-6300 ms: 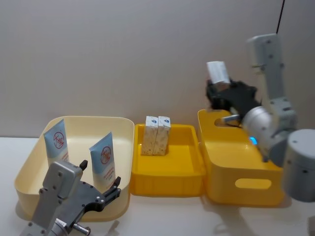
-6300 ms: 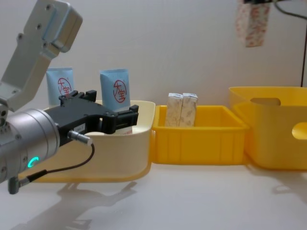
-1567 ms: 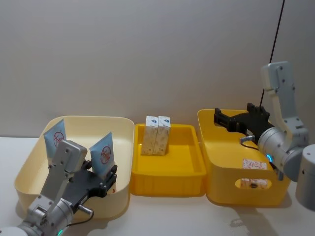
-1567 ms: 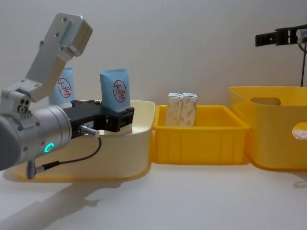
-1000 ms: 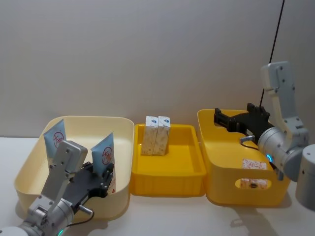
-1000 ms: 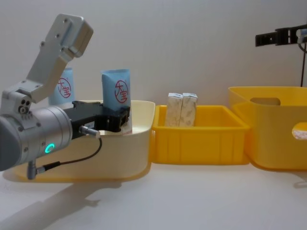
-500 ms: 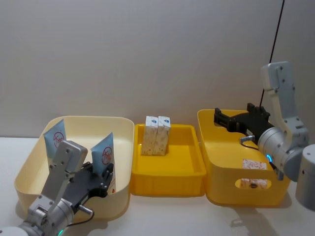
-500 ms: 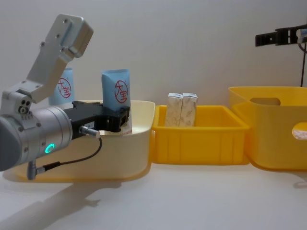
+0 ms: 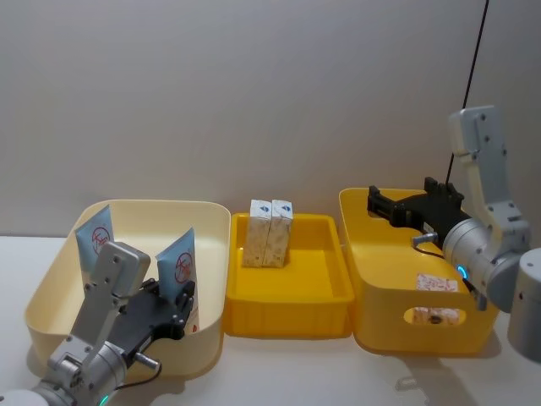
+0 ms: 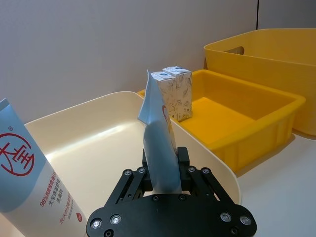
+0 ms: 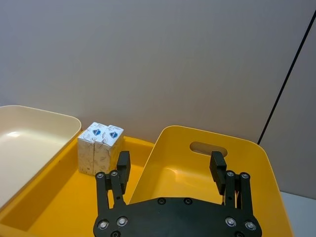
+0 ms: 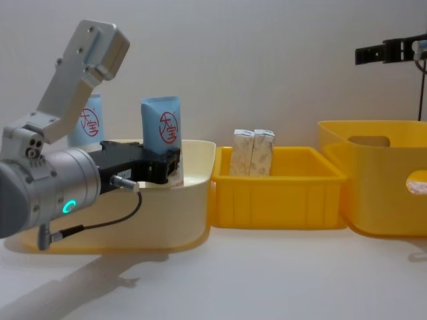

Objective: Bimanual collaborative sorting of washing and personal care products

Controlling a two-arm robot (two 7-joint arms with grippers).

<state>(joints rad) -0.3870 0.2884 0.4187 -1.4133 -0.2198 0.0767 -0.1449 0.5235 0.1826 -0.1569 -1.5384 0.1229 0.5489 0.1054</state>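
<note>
My left gripper reaches into the cream bin and is shut on an upright light-blue tube near the bin's right wall. The left wrist view shows that tube pinched between the fingers. A second tube leans at the bin's far left. Two beige cartons stand side by side at the back of the yellow tray. A red-printed carton lies inside the deep yellow bin. My right gripper hovers open and empty above that bin's far rim.
The three containers stand in a row against a grey wall, touching or nearly so. Bare white tabletop runs in front of them. A black cable hangs behind the right arm.
The right gripper earlier held a red-printed carton high; that carton now lies in the deep bin and the gripper is open. The left gripper moved in and shut on the tube, nudging it slightly.
</note>
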